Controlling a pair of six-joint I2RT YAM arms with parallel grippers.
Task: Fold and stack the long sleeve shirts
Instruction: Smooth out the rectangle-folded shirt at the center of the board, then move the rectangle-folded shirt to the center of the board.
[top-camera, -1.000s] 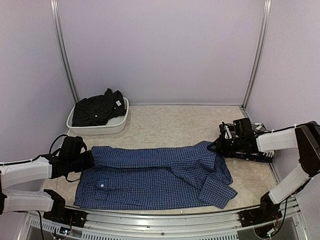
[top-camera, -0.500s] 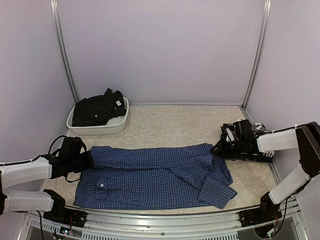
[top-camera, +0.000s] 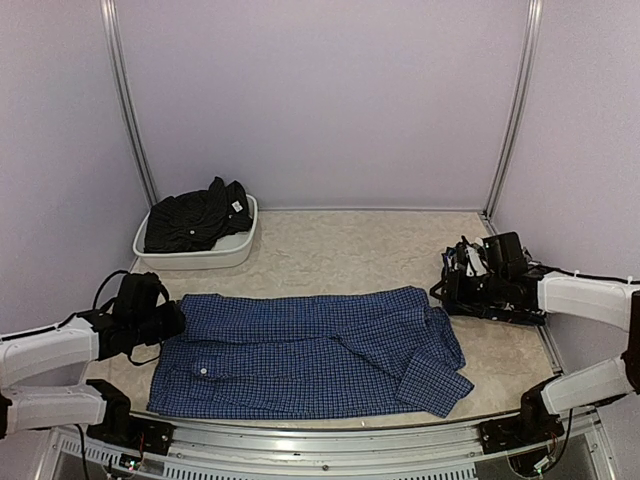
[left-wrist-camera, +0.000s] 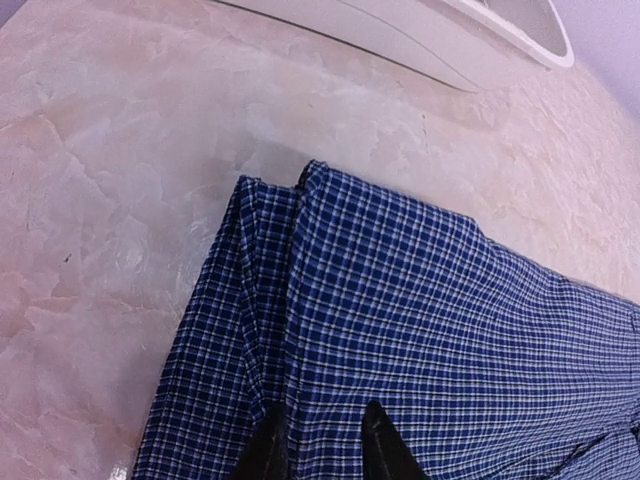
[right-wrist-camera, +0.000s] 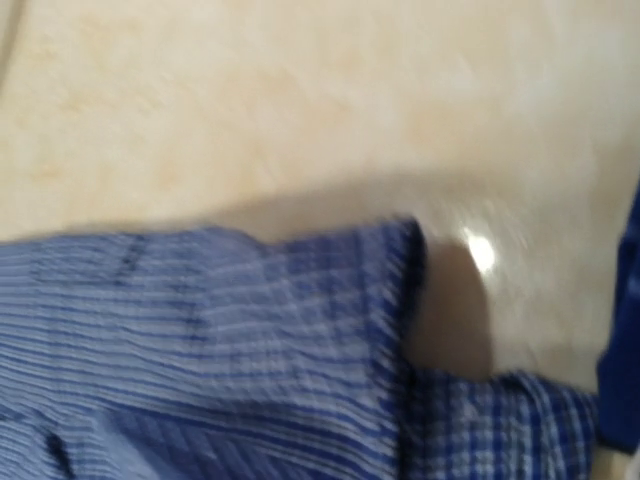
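The blue shirt with fine dark check (top-camera: 310, 350) lies flat across the front of the table, folded lengthwise, with a sleeve end turned out at its near right. My left gripper (top-camera: 175, 322) is at the shirt's left edge. In the left wrist view (left-wrist-camera: 327, 448) its fingers stand apart just above the cloth (left-wrist-camera: 420, 330), holding nothing. My right gripper (top-camera: 447, 288) is just off the shirt's far right corner and looks spread and empty. Its wrist view is blurred and shows only the shirt's corner (right-wrist-camera: 200, 340). The plain black shirt (top-camera: 195, 220) is bunched in a tub. The black-and-white check shirt lies folded at the right wall, partly hidden by my right gripper.
A white tub (top-camera: 240, 250) stands at the back left, beside the left wall. Metal frame posts (top-camera: 505, 130) rise at the back corners. Bare marbled tabletop (top-camera: 350, 250) lies between the tub and the right arm.
My right gripper has drawn back to the right, off the shirt's far right corner. My left gripper has barely moved. The shirt has stayed flat.
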